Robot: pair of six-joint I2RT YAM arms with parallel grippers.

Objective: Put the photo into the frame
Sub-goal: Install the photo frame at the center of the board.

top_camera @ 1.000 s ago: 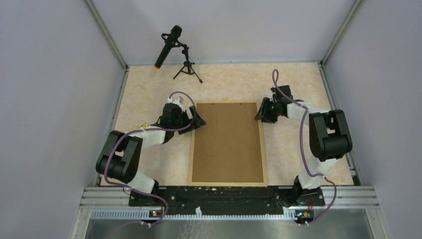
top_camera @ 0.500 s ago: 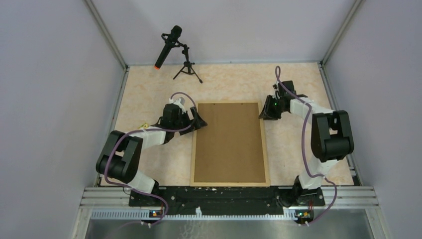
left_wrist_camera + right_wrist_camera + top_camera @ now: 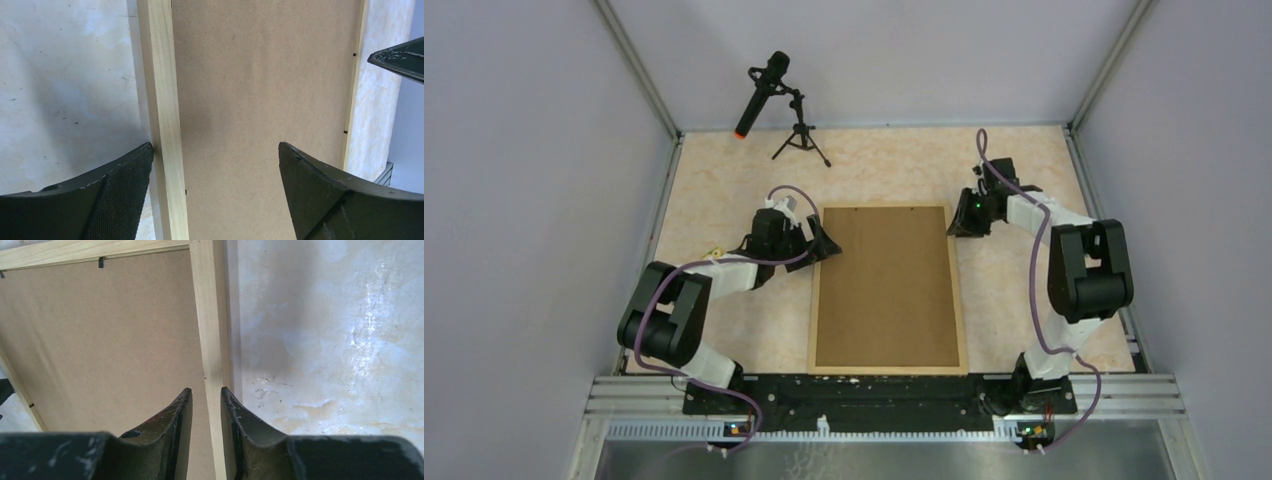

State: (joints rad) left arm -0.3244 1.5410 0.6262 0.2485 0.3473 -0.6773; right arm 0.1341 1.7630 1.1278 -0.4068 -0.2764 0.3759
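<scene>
Frame [image 3: 887, 371] lies flat on the bench [image 3: 724, 180] between the two arms, back side up, long side running away from the bases. Brown backing board [image 3: 889, 285] fills its opening, and small black tabs [image 3: 101, 262] along the far rail sit over the board edge. Photo can't be seen, as the board covers the whole opening.

Left hand [image 3: 827, 240] is at the frame's far left corner with its fingers spread as wide as they go and nothing held. In the left wrist view [image 3: 215, 150] one finger [image 3: 120, 190] sits just outside the pale wood rail [image 3: 162, 100] and the other hangs over the board [image 3: 260, 100].

Right hand [image 3: 954, 228] is at the far right corner. In the right wrist view [image 3: 206, 390] its fingers stand close together with only a narrow gap, lined up on the right rail [image 3: 210, 315]. Can't tell if the pads actually pinch the rail.

Microphone [image 3: 759, 92] on a small tripod [image 3: 801, 138] stands at the far left of the bench, well apart from the frame.
</scene>
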